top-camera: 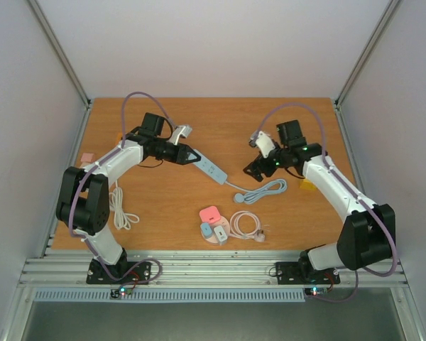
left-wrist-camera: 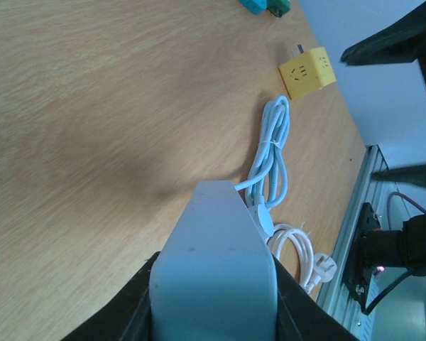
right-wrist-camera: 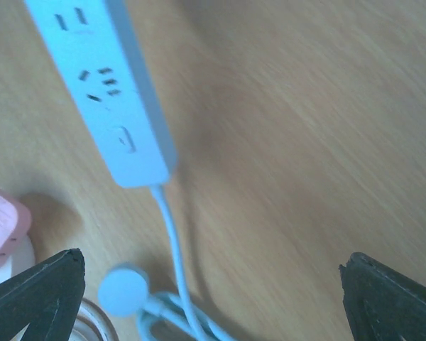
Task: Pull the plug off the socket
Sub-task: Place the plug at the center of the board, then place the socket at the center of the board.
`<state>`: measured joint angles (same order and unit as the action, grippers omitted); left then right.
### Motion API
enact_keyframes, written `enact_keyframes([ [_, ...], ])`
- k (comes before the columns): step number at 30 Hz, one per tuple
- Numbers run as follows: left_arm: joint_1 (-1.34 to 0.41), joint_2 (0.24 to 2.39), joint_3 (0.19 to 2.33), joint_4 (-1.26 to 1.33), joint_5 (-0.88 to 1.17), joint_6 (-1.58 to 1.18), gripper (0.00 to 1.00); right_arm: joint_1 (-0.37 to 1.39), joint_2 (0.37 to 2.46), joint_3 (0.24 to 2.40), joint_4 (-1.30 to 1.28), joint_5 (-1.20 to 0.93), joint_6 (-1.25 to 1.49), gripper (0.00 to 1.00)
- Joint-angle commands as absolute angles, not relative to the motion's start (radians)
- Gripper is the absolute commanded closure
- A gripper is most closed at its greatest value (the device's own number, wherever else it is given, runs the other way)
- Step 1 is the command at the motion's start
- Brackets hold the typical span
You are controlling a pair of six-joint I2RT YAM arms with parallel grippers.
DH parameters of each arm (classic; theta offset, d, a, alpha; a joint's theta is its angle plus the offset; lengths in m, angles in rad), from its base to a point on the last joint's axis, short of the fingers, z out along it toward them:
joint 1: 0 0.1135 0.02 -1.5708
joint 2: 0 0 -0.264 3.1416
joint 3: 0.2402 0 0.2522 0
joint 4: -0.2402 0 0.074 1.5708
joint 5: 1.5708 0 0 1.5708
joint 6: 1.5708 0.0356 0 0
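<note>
Orange-brown wood covers the bench (top-camera: 220,121), boxed in by pale walls. My left gripper (top-camera: 193,155) has its jaws pinching one short end of the pale-blue power strip (top-camera: 213,170), which runs diagonally across the middle of the bench; the left wrist view shows that end wedged between the black fingers (left-wrist-camera: 287,302). My right gripper (top-camera: 254,169) hovers just past the strip's other end with its jaws spread wide, gripping nothing. The strip's pale-blue cord (right-wrist-camera: 172,241) leaves that end and runs to a tied bundle (top-camera: 264,190). A round pale-blue plug (right-wrist-camera: 123,290) lies on the wood beside the cord, apart from the strip. A yellow cube adapter (left-wrist-camera: 307,71) sits near the bundle.
</note>
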<state>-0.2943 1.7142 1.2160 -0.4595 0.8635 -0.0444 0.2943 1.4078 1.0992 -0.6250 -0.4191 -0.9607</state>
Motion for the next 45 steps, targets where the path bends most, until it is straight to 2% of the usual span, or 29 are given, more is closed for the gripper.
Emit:
enact_keyframes([
  [1,-0.3,1.685,1.207,-0.409,0.955,-0.05,1.0,0.416,1.416,1.074,-0.464,-0.374,-1.005,0.01],
  [12,-0.299,1.675,1.195,-0.385,0.982,-0.058,0.99,0.608,1.5,1.047,-0.331,-0.296,-1.028,0.02],
  [20,-0.298,1.668,1.187,-0.371,1.006,-0.065,1.0,0.661,1.586,1.061,-0.262,-0.178,-1.009,0.03],
  [25,-0.298,1.667,1.186,-0.368,1.017,-0.067,0.99,0.663,1.626,1.085,-0.256,-0.136,-0.994,0.08],
  [33,-0.298,1.664,1.186,-0.364,1.02,-0.069,1.0,0.664,1.641,1.093,-0.241,-0.112,-0.966,0.29],
  [35,-0.298,1.665,1.186,-0.365,1.019,-0.071,1.0,0.664,1.646,1.103,-0.253,-0.105,-0.953,0.39],
  [37,-0.298,1.664,1.187,-0.364,1.016,-0.071,0.99,0.664,1.65,1.112,-0.27,-0.113,-0.945,0.55],
  [40,-0.298,1.664,1.19,-0.368,1.012,-0.072,0.89,0.664,1.651,1.117,-0.273,-0.106,-0.927,0.65],
  [42,-0.296,1.662,1.193,-0.371,1.009,-0.072,0.76,0.663,1.651,1.12,-0.273,-0.09,-0.918,0.67],
  [45,-0.288,1.655,1.195,-0.371,0.999,-0.071,0.49,0.654,1.656,1.131,-0.281,-0.074,-0.895,0.68],
])
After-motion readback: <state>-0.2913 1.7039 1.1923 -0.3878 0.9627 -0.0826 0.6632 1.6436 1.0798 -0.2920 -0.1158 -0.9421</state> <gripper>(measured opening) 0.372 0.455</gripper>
